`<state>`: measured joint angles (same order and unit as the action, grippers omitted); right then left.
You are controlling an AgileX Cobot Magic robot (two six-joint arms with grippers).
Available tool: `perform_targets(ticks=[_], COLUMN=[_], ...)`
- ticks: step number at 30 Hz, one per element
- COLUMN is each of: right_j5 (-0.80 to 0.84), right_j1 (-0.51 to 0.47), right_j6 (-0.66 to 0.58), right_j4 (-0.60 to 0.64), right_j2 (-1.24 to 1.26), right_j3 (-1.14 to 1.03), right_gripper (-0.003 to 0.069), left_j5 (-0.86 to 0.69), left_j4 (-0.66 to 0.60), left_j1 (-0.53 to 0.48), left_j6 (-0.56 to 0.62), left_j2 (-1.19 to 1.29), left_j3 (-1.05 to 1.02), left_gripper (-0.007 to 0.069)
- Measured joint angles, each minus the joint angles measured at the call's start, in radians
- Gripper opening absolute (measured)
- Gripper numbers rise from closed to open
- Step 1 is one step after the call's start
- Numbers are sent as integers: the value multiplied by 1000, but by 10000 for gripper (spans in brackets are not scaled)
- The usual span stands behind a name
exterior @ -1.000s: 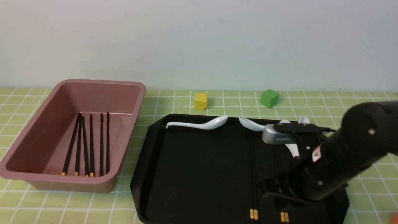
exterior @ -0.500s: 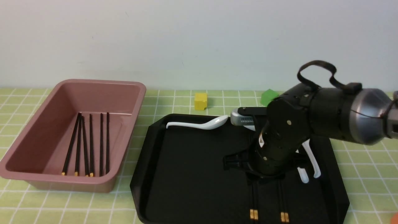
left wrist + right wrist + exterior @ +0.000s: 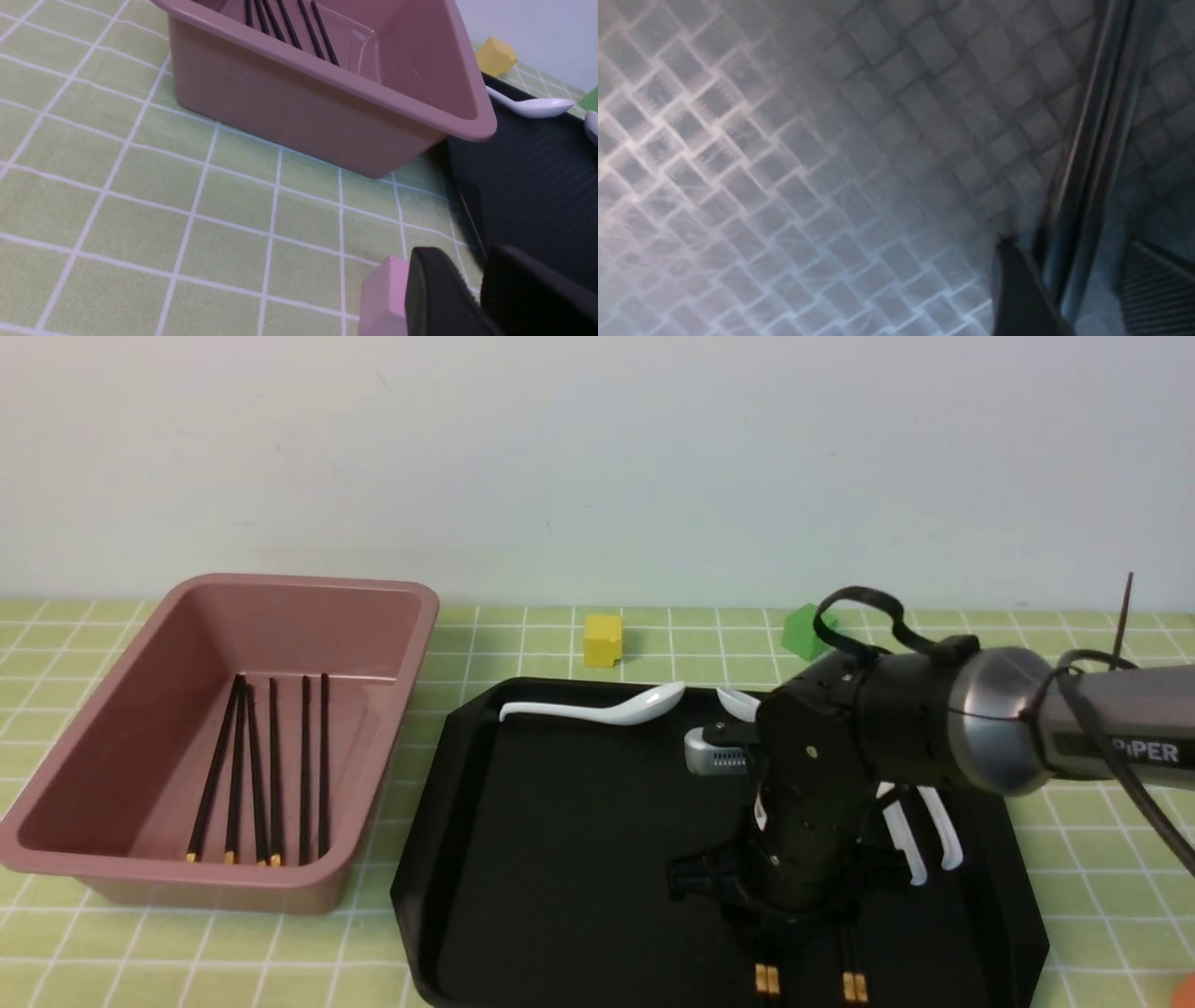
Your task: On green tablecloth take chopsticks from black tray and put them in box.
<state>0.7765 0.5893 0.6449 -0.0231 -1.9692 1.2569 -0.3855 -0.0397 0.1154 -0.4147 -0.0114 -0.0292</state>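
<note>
**A:** Right pincer [image 3: 782, 933]?
**B:** It pointed down at the black tray [image 3: 560, 821], jaws wide, straddling a chopstick pair [image 3: 1087, 154]. One finger [image 3: 1017, 294] sat just beside the sticks, the other apart. Nothing was gripped.
**A:** How did the sticks look?
**B:** Thin, black, glossy, lying side by side. Their gold-yellow tips [image 3: 766, 978] showed just on the camera side of the pincer. A second pair [image 3: 852, 987] lay just to its right.
**A:** The box?
**B:** The dusty-pink box [image 3: 401, 644] stood well to that pincer's left, on the green tablecloth [image 3: 523, 635]. Six chopsticks [image 3: 271, 765] lay flat inside.
**A:** Left pincer [image 3: 473, 275]?
**B:** It was well above the cloth, pads partly open, empty, with a pink cube [image 3: 383, 298] just beside it.
</note>
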Motion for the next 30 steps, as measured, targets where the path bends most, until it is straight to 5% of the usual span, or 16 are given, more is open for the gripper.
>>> perform_targets(ticks=[6,16,24,30], right_j5=[18,15,-124,-217], right_j1=[0,0,53,144], right_j6=[-1,-170,-570,-994], right_j4=[23,273,671,1028], right_j2=[5,222,245,49], right_j3=[0,6,230,509], right_gripper=[140,136,136,136], left_j5=[0,0,0,0], left_j4=[0,0,0,0], left_j1=[0,0,0,0], left_j6=[0,0,0,0], left_j2=[0,0,0,0], left_j3=[0,0,0,0], left_gripper=[174,176,180,180])
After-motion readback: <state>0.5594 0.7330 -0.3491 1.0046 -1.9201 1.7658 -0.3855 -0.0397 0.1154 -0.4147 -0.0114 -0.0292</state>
